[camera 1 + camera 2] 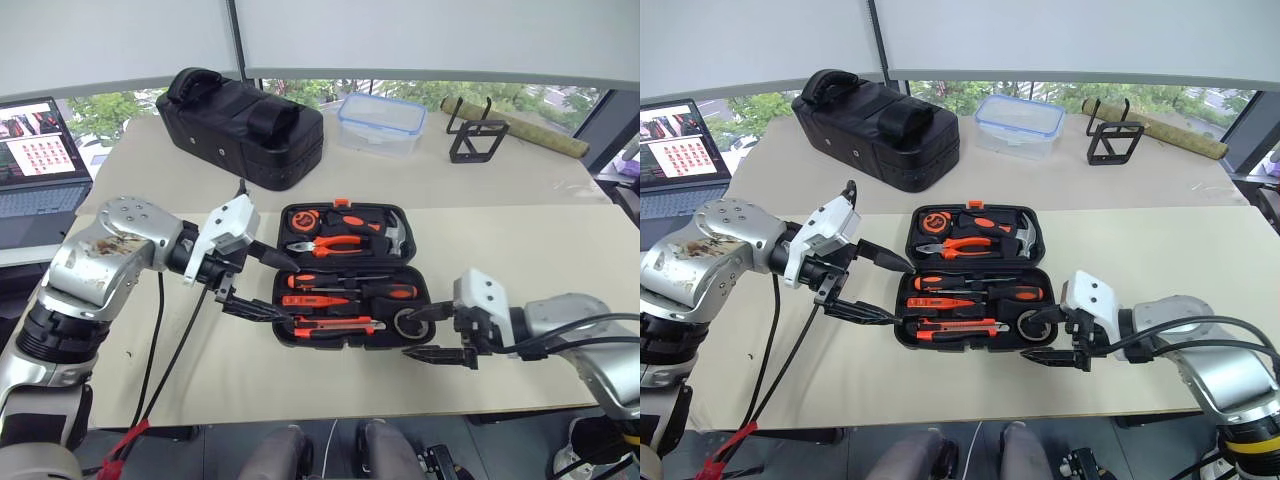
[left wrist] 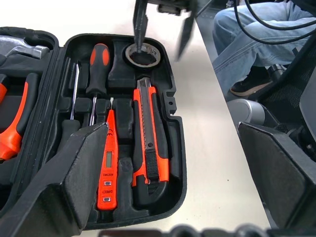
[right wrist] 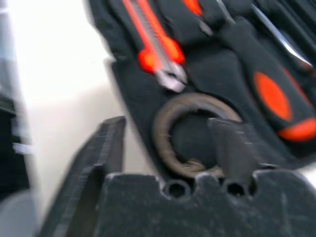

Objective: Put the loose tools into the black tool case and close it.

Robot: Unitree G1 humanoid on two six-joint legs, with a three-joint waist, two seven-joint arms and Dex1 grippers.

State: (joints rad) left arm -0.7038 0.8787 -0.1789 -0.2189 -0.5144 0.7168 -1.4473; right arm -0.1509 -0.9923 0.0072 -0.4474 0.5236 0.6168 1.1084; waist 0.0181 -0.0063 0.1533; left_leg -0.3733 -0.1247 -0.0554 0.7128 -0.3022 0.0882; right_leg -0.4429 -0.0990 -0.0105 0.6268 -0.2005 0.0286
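Black tool case (image 1: 350, 275) open flat on the counter (image 1: 520, 250), lid half away from the robot, tray half nearer. In the tray: two black-and-orange-handled screwdrivers (image 1: 355, 285), slim orange tester screwdriver (image 1: 315, 300) and orange-black utility knife (image 1: 335, 324), each lying in a recess; small pale tape roll (image 2: 142, 53) seated in the round pocket at the case's right near corner.

Right gripper (image 1: 438, 335) at that same corner, fingers parted and grasping nothing, one finger reaching over the roll's hole, the other outside the case wall. Left gripper (image 1: 262, 285) at the case's left edge, fingers spread wide and empty, one above the rim, one high by the near corner.

Judged: all loose tools housed, closing left to do. To do it well: lift the right finger straight out of the roll without dragging the roll from its pocket; check nothing stands proud of the tray; steady the tray from the left; fold the lid toward the robot and press near the small orange latch (image 1: 342, 203) until shut.
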